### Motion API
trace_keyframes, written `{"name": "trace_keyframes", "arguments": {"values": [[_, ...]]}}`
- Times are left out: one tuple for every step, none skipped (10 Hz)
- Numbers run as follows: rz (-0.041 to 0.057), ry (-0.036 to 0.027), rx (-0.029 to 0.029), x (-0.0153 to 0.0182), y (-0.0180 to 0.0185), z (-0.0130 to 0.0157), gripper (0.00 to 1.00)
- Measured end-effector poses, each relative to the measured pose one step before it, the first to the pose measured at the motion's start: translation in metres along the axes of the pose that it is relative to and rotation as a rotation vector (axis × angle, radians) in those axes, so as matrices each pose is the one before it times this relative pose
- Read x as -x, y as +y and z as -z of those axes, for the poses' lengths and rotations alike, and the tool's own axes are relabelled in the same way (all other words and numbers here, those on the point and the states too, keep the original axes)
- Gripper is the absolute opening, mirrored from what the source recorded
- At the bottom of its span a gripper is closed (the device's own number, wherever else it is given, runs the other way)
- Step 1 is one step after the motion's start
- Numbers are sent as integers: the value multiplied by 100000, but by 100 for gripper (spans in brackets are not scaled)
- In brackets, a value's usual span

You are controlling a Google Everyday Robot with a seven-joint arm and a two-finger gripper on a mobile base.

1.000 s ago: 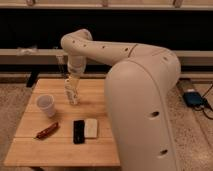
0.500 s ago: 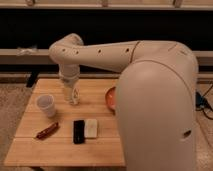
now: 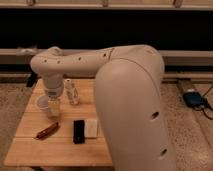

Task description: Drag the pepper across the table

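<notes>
The pepper is a small dark red-brown chili lying on the front left of the light wooden table. My gripper hangs down from the white arm over the left part of the table. It is a short way behind and above the pepper and not touching it. The gripper stands right in front of a white cup and partly covers it.
A black slab and a white block lie side by side to the right of the pepper. A small white bottle stands behind them. My large white arm covers the table's right side. A blue device lies on the floor at right.
My arm has swung left and toward the front. The gripper went from beside the bottle to in front of the cup, nearer the pepper. The arm now hides the orange bowl.
</notes>
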Motion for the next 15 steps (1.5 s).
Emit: {"name": "trace_keyframes", "arguments": {"values": [[2618,-9,-3690,-344,-234,-673,73],[1280,313,-1574,-298,-87,-235,73],[-196,-97,-64,131,40,-52,73],[-242,-23,34,143,41,27,73],[117,-14,-19,-67,-22,-13,73],[165,-40,-35,-110,-35,-29,73],[14,-41,-15,19,-11,-20,73],[-122,-158,-108,168,-29,-67,73],[109,294,-48,133,-163,-521,73],[-471,262,83,105,-201,-714,73],[-426,67,533,63,-333,-1108,73],[-398,-422,212,-63,-525,-780,73],[-591,-642,-230,-359,-817,-523,73],[-283,-216,-442,-199,-301,-432,73],[-412,-398,-1036,54,-188,-922,73]]}}
